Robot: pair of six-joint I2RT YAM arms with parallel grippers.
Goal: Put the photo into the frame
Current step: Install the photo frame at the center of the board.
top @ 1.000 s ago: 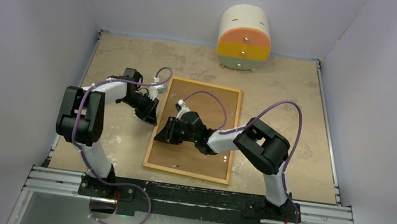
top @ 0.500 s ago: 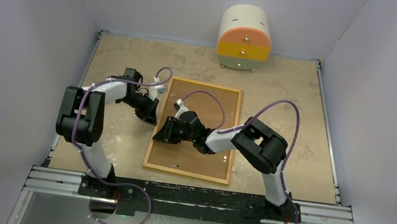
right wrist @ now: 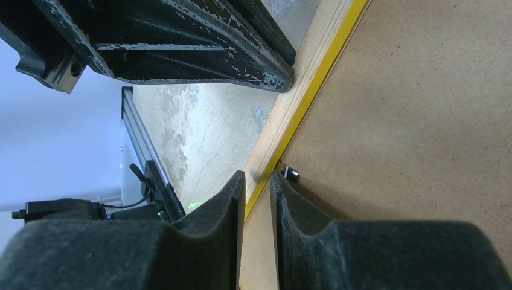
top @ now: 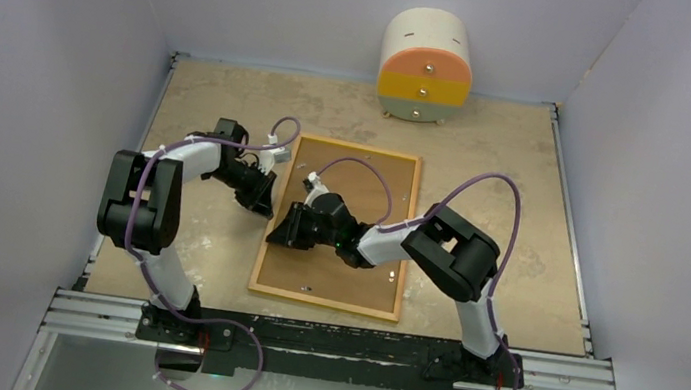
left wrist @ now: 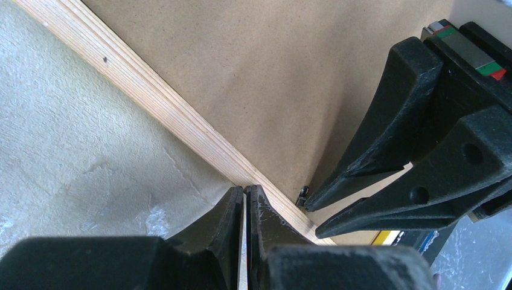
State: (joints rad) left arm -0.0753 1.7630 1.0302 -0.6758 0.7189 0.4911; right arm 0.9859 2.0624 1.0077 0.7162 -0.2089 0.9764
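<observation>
Frame face down, backing board in. Left jaws pressed together at its rim; right jaws slightly spread beside a clip, which probably needs turning next.

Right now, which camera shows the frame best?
The top camera: it shows the whole frame, lying back up. Each wrist camera sees only a short strip of its wooden edge, close up.
</observation>
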